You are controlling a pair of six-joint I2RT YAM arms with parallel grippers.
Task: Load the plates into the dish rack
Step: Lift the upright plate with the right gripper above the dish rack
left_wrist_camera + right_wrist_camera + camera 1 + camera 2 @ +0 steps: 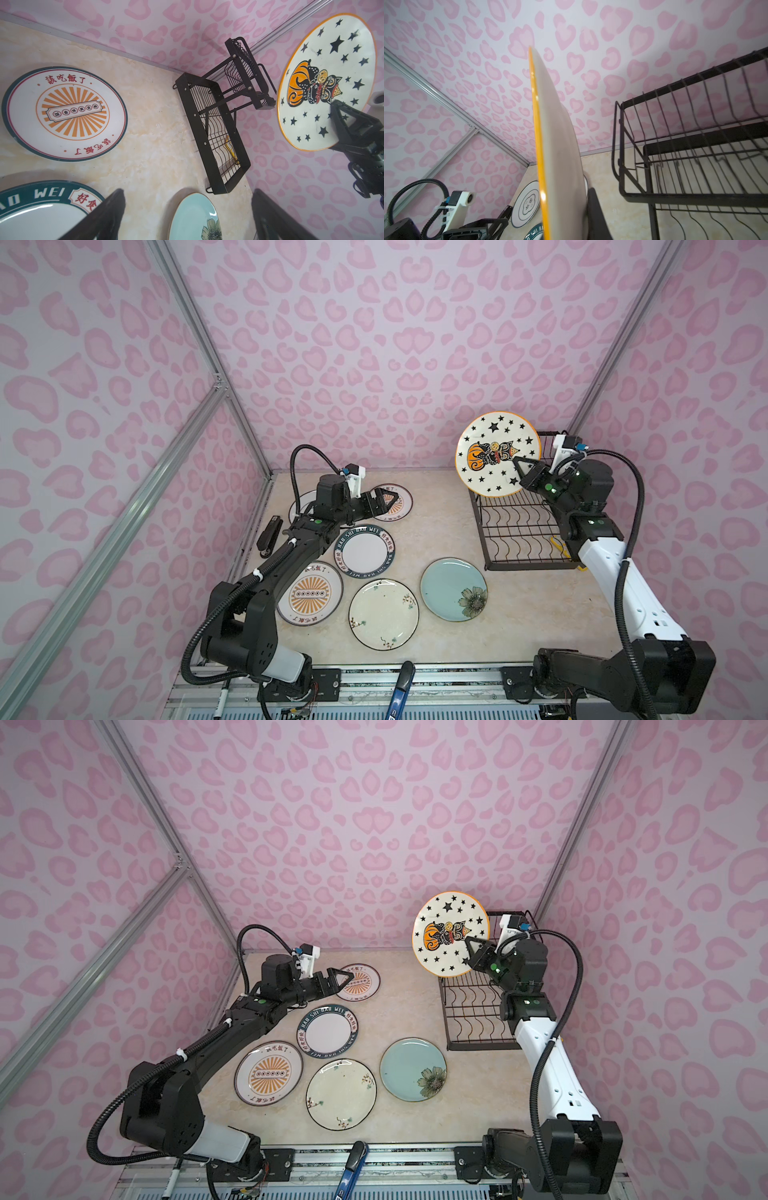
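Slippage is the likeliest trouble: the right claw (520,467) is clamped on just the rim of the starry plate (492,448), held on edge above the dish rack (519,531), so a tilt or a knock against the rack could shake it loose. The left claw (392,502) hangs open, well apart from the rack. Other plates (384,614) lie flat on the cream marbled surface (449,506) beside the rack; pink heart-patterned walls (374,344) enclose everything.
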